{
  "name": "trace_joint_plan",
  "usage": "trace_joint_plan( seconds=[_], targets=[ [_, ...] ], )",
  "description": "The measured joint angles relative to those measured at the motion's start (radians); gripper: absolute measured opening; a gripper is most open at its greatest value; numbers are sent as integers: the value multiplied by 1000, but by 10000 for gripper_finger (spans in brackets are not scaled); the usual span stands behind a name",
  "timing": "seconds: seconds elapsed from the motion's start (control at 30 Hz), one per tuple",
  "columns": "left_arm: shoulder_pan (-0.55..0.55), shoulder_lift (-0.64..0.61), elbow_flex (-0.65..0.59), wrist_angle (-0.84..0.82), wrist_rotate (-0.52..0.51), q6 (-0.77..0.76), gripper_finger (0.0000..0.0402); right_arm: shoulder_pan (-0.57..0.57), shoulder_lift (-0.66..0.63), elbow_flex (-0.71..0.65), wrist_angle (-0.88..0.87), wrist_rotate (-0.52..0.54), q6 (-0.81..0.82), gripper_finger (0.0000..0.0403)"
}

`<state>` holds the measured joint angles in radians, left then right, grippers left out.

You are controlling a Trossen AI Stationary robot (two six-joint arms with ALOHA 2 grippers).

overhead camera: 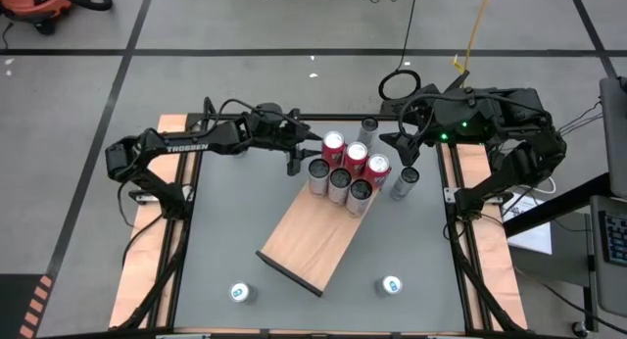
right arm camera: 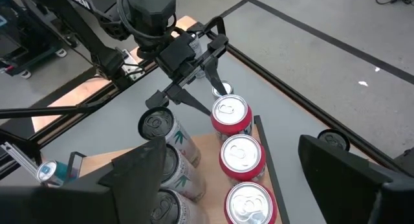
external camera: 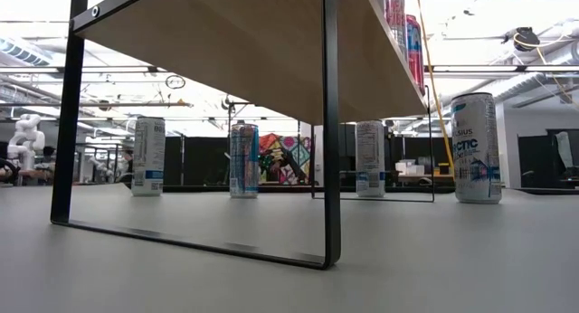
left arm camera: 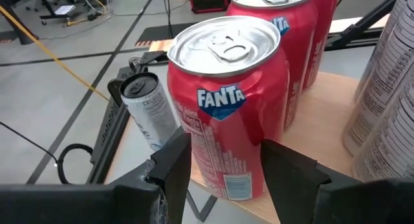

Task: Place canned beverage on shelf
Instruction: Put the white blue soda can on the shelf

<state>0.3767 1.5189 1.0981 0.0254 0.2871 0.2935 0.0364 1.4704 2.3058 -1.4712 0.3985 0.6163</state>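
Observation:
The shelf (overhead camera: 313, 243) is a light-brown board on black end frames (external camera: 330, 123), lying slantwise mid-table. A red Fanta can (left arm camera: 226, 88) stands upright at its far corner (overhead camera: 333, 143), first in a row of three red cans. My left gripper (left arm camera: 226, 146) comes at it level from the table's left (overhead camera: 304, 155). It is open, with a gap narrower than the can, and its fingertips (right arm camera: 213, 110) are at the can's side, not around it. My right gripper (right arm camera: 239, 179) hangs wide open, high over the table's far right. My left gripper's two fingertips (left arm camera: 181, 153) stand at the lower side wall of the Fanta can (left arm camera: 223, 179), on the side facing the arm. I cannot tell whether they touch it. The can stands upright with its base on the shelf.
Two more red cans (overhead camera: 366, 161) and three silver cans (overhead camera: 340, 180) crowd the shelf's far end; its near half is bare wood. On the table stand a slim can beyond the shelf (overhead camera: 368, 128), one to its right (overhead camera: 405, 182), and two near the front edge (overhead camera: 241, 293) (overhead camera: 391, 285).

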Motion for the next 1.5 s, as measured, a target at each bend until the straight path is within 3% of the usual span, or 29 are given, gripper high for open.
trace_joint_plan(
  seconds=[0.7,1.17,1.5],
  targets=[
    [-5,13,1,-21,-12,-26,184,0,0,0,-1,-6,0,325],
    [10,-179,78,-313,-56,-37,184,0,0,0,-26,-6,-37,325],
    [9,-282,95,-347,-86,-432,184,0,0,0,-57,-8,-167,325]
  ],
)
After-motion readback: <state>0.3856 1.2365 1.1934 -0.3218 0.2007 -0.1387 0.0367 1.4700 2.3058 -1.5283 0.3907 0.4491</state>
